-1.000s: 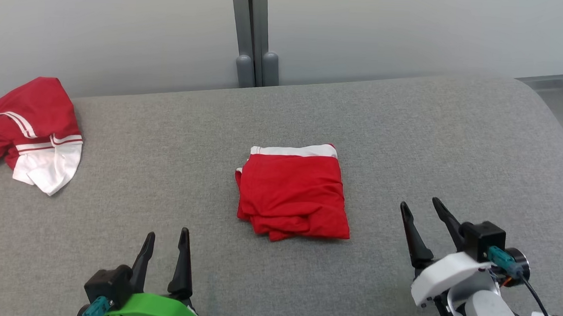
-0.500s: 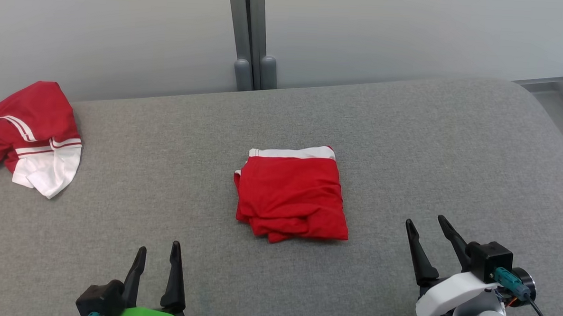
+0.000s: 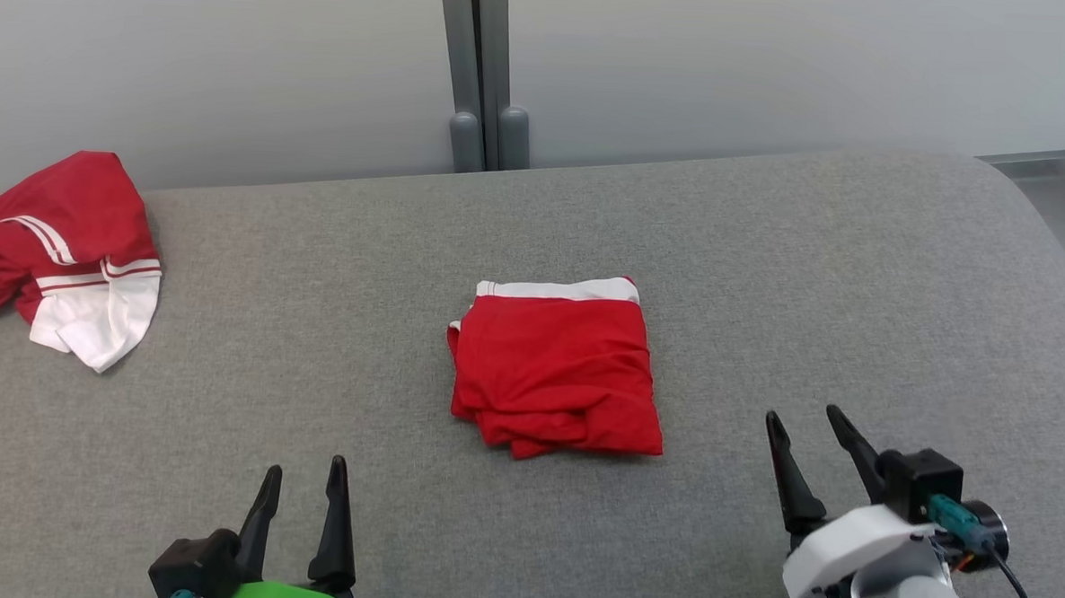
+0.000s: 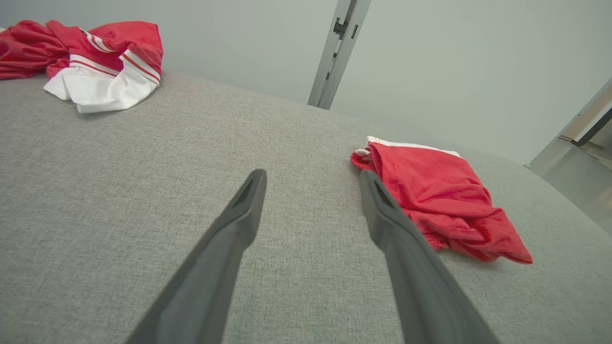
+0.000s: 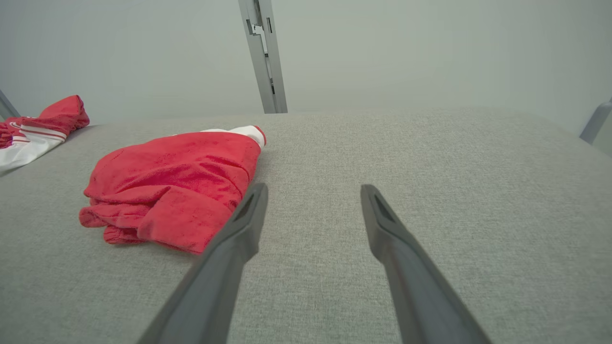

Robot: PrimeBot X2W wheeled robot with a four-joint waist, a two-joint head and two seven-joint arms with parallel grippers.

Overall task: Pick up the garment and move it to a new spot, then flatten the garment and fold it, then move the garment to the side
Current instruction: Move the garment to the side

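A red garment with a white band [image 3: 555, 366] lies folded into a rough square in the middle of the grey padded table [image 3: 767, 273]. It also appears in the left wrist view [image 4: 440, 200] and the right wrist view [image 5: 177, 184]. My left gripper [image 3: 306, 472] is open near the front edge, below and left of the garment, holding nothing. My right gripper [image 3: 801, 417] is open too, to the garment's lower right, clear of the cloth. In the wrist views the left gripper [image 4: 311, 177] and the right gripper [image 5: 313, 191] both show a wide gap over bare fabric.
A second red and white garment [image 3: 58, 256] lies crumpled at the table's far left edge, also seen from the left wrist [image 4: 95, 62]. A grey post [image 3: 479, 72] stands behind the table against the pale wall. The table's back right corner is rounded.
Both grippers have drawn back toward the front edge and stayed open. The folded garment has not moved; the slight shift of the scene comes from the camera.
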